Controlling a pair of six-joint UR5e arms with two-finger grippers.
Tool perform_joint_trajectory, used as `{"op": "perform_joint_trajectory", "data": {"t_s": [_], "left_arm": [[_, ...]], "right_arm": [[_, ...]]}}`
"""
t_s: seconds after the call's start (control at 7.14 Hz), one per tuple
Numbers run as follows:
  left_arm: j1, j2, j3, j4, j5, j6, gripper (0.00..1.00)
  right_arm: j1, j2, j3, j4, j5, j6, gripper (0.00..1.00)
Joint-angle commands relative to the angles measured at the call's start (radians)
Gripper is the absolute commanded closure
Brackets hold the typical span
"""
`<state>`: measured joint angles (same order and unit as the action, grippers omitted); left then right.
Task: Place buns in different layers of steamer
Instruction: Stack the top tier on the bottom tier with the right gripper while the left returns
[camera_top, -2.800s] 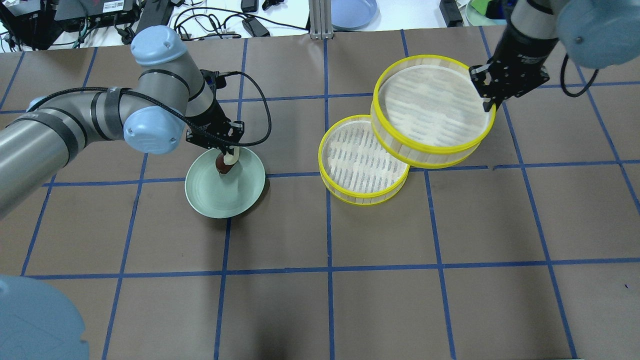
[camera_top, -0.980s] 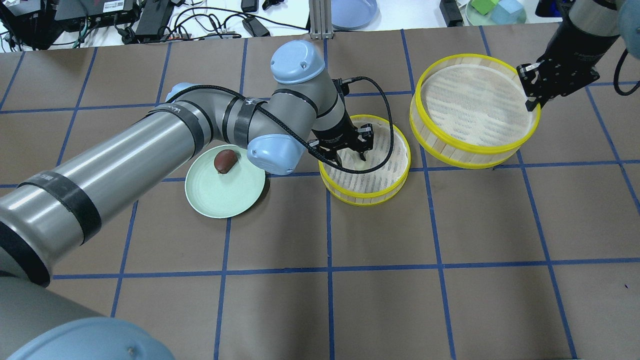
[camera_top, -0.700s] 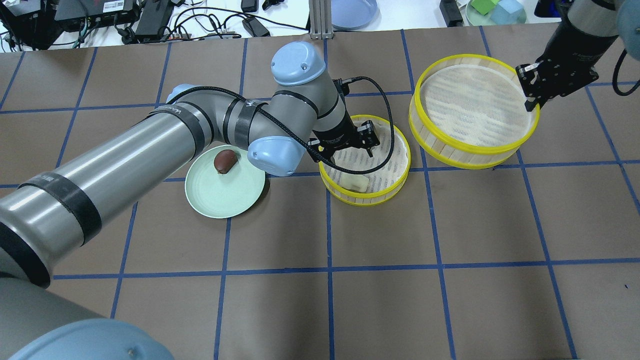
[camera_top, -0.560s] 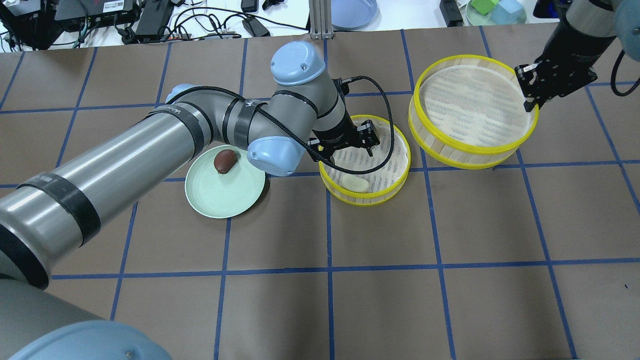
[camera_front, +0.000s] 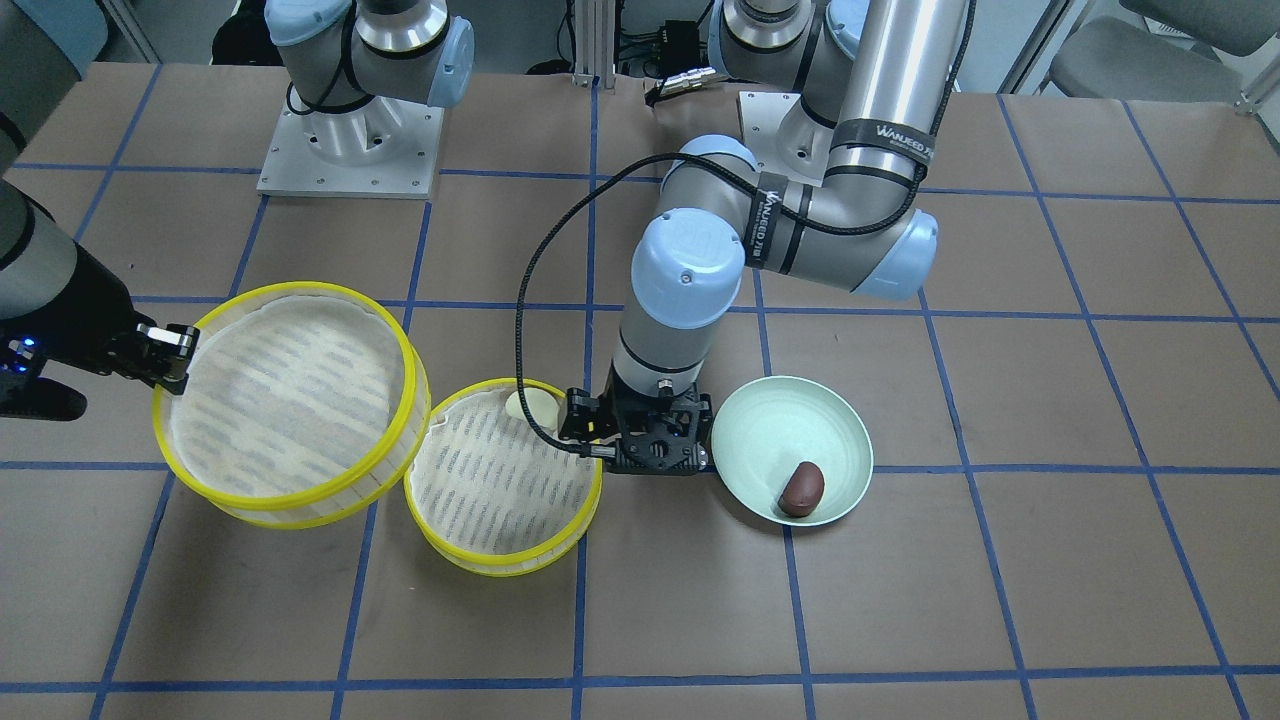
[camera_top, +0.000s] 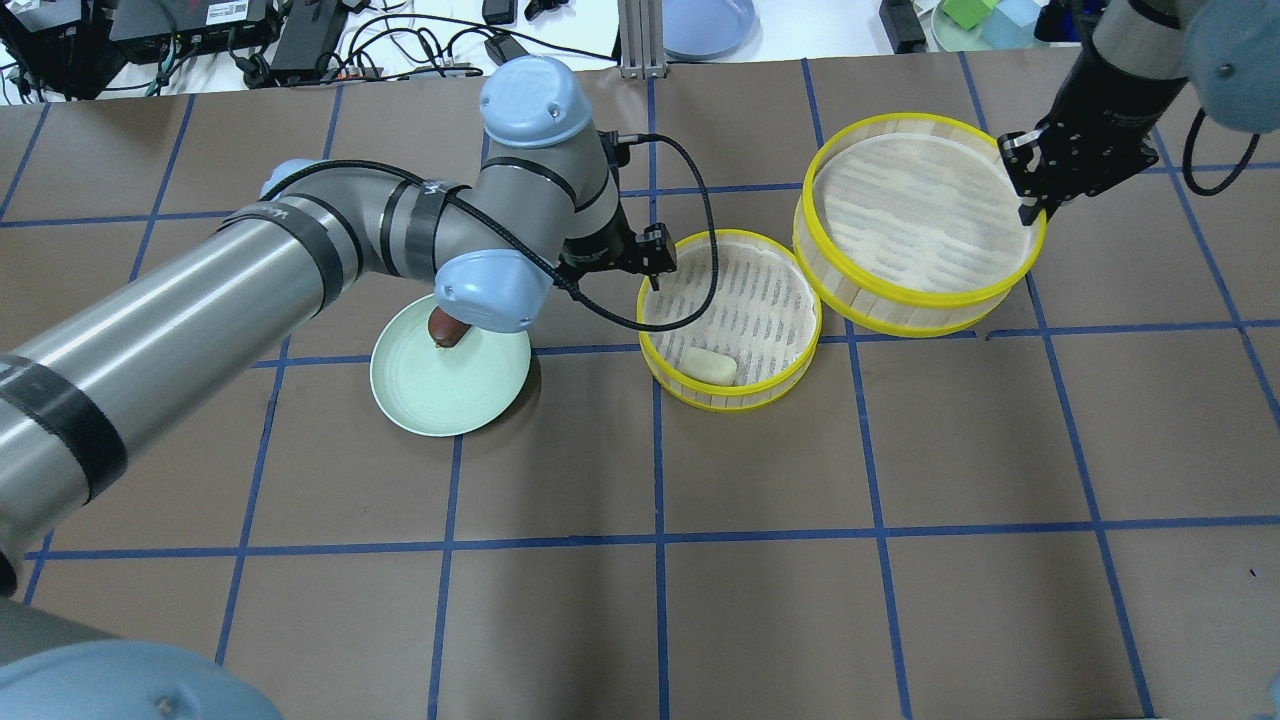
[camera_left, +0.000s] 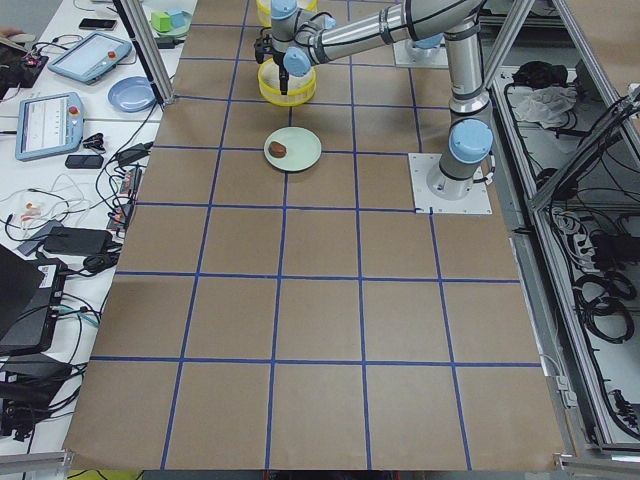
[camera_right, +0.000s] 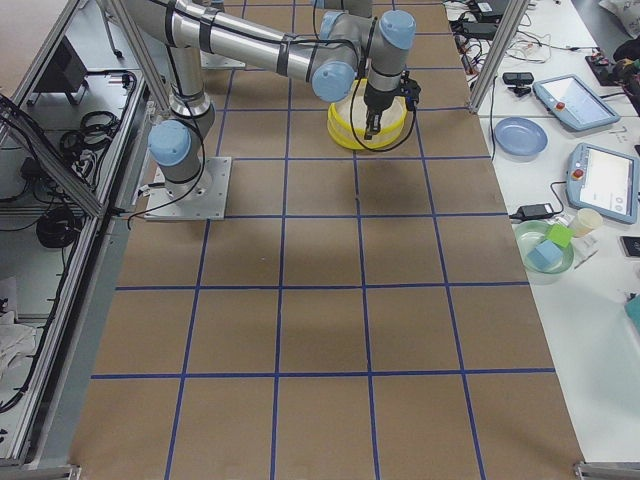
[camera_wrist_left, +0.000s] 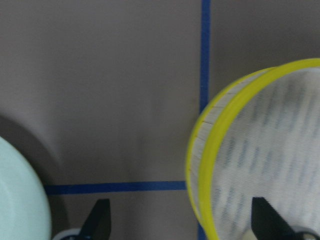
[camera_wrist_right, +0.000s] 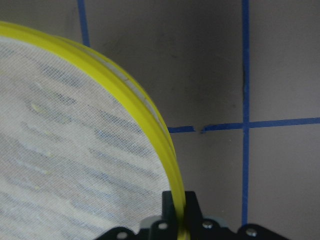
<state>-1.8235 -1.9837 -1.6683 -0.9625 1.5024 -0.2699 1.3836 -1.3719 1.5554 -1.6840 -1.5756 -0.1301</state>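
Cream bun (camera_top: 709, 366) in steamer tray (camera_top: 730, 401), near wide-spread empty left pincer (camera_front: 655, 462); right pincer (camera_top: 1030, 207) clamped on rim of other tray (camera_top: 915, 300).

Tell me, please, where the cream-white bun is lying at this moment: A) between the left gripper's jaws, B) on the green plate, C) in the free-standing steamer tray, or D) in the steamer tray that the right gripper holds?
C: the cream-white bun lies on the mesh floor of the free-standing steamer tray, while the held steamer tray is empty.
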Motion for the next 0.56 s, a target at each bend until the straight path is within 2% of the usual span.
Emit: {"op": "perform_joint_trajectory", "data": {"t_s": [0.0,0.28,0.42], "left_arm": [[0.135,0.051,-0.047,-0.034,0.027,0.197,0.0],[0.307,0.054,-0.051,-0.074,0.024,0.404,0.0],[0.334,0.037,-0.063,-0.074,0.025,0.408,0.0]], "right_arm": [[0.133,0.055,0.005,-0.038,-0.001,0.171,1.0],[0.249,0.086,0.096,-0.21,-0.006,0.292,1.0],[0.258,0.109,0.107,-0.238,-0.009,0.297,1.0]]}}
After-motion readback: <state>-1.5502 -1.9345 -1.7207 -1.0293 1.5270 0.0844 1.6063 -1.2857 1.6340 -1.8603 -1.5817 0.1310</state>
